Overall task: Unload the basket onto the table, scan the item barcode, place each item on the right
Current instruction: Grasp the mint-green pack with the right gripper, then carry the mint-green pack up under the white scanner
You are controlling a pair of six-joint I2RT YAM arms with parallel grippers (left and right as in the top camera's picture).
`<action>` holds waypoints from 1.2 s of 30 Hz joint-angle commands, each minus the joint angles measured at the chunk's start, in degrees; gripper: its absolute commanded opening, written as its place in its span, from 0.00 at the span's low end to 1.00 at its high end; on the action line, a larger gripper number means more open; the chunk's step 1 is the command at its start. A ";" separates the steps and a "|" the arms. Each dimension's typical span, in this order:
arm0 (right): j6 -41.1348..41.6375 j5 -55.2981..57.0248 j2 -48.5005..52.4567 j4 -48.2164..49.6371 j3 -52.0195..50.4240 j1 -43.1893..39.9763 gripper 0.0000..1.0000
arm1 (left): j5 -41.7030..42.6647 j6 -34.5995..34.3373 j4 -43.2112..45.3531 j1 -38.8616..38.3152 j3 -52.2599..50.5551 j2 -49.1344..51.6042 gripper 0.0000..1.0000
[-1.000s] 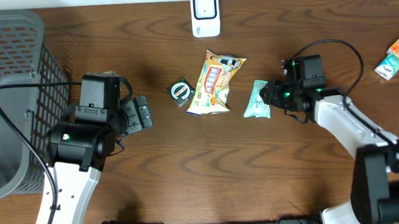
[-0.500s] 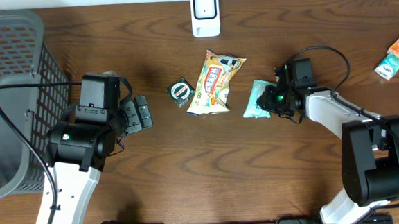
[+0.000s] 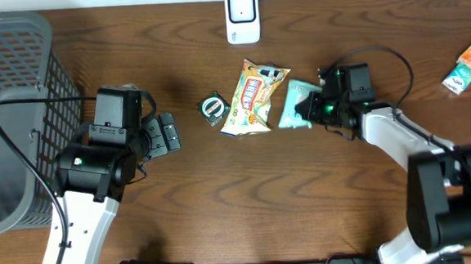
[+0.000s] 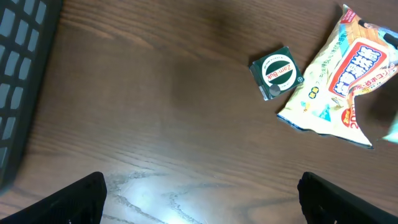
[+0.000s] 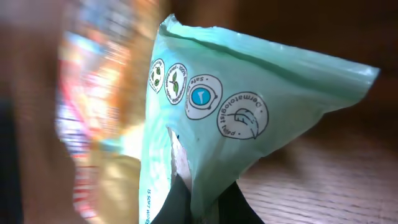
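My right jaws are clenched tight on the mint-green packet [image 3: 293, 105], pinching it at the edge nearest me. In my right wrist view the packet fills most of the frame, with a row of round printed symbols across its face and my dark fingertips [image 5: 180, 202] nipping its lower edge. From overhead the packet sits just right of centre, its left side a small gap from the right edge of the yellow snack bag [image 3: 252, 98]. I cannot tell whether the packet is resting on the bench [image 3: 223, 198] or is raised off it. My left jaws are released, spread wide and holding nothing. They hang over bare wood at left of centre, and in the left wrist view their two dark tips show in the bottom corners of the frame. A small dark-green square packet [image 3: 213, 108] with a round label lies just left of the snack bag, near it but apart. The white scanner [image 3: 242, 17] stands at the top centre of the overhead frame, well above the snack bag. A grey mesh basket [image 3: 12, 96] fills the upper left corner, and two small packets [image 3: 467, 67], one orange and one teal, lie at the far upper right. The bench is dark brown wood with strong grain.
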 commanded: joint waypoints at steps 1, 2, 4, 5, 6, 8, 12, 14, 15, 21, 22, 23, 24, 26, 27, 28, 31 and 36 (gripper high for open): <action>-0.85 1.66 -6.82 0.59 4.87 0.22 0.01 | 0.11 -0.52 0.00 0.09 0.52 0.11 0.98; -0.85 2.64 -7.65 0.63 5.64 0.22 0.01 | 0.09 -0.52 0.00 0.09 0.52 0.11 0.98; -0.85 4.57 -8.63 1.22 7.15 0.24 0.01 | 0.09 -0.52 0.00 0.09 0.52 0.11 0.98; -0.85 5.16 -8.66 1.68 7.96 0.24 0.01 | 0.11 -0.52 0.02 0.09 0.52 0.11 0.98; -0.83 5.46 -8.61 2.14 8.59 0.24 0.01 | 0.09 -0.52 0.00 0.09 0.50 0.11 0.98; -0.33 5.51 -8.46 3.93 9.33 0.37 0.01 | 0.11 -0.52 0.00 0.09 0.52 0.11 0.98; 3.91 5.49 -8.28 9.57 10.27 1.22 0.02 | 0.09 -0.52 0.00 0.09 0.50 0.11 0.98; 5.49 5.62 -7.74 13.00 11.37 2.19 0.01 | 0.11 -0.52 0.00 0.09 0.52 0.11 0.98; 6.12 5.84 -7.28 14.27 12.33 2.82 0.02 | 0.09 -0.52 0.00 0.09 0.50 0.11 0.98; 6.23 5.20 -0.72 14.10 23.56 6.27 0.01 | 0.09 -0.52 0.00 0.09 0.50 0.11 0.98; 6.16 4.46 1.46 12.98 27.02 6.82 0.01 | 0.09 -0.52 0.00 0.09 0.52 0.11 0.98; 6.03 3.63 3.72 11.47 30.53 7.21 0.01 | 0.09 -0.52 0.00 0.09 0.50 0.11 0.97; 6.03 2.80 6.32 9.25 34.67 7.58 0.01 | 0.09 -0.52 0.00 0.09 0.50 0.11 0.98; 5.90 1.95 11.58 4.55 43.01 8.20 0.01 | 0.09 -0.52 0.00 0.09 0.52 0.11 0.98; 5.38 1.84 14.03 2.34 46.82 8.44 0.01 | 0.09 -0.52 0.00 0.09 0.50 0.11 0.98; 4.52 1.79 16.59 0.07 50.80 8.70 0.01 | 0.09 -0.52 0.00 0.09 0.50 0.11 0.97; 3.39 1.81 24.46 -6.19 62.36 8.92 0.01 | 0.09 -0.52 0.00 0.09 0.50 0.11 0.97; 3.54 1.79 34.84 -9.73 72.98 9.07 0.01 | 0.09 -0.52 0.00 0.09 0.50 0.11 0.98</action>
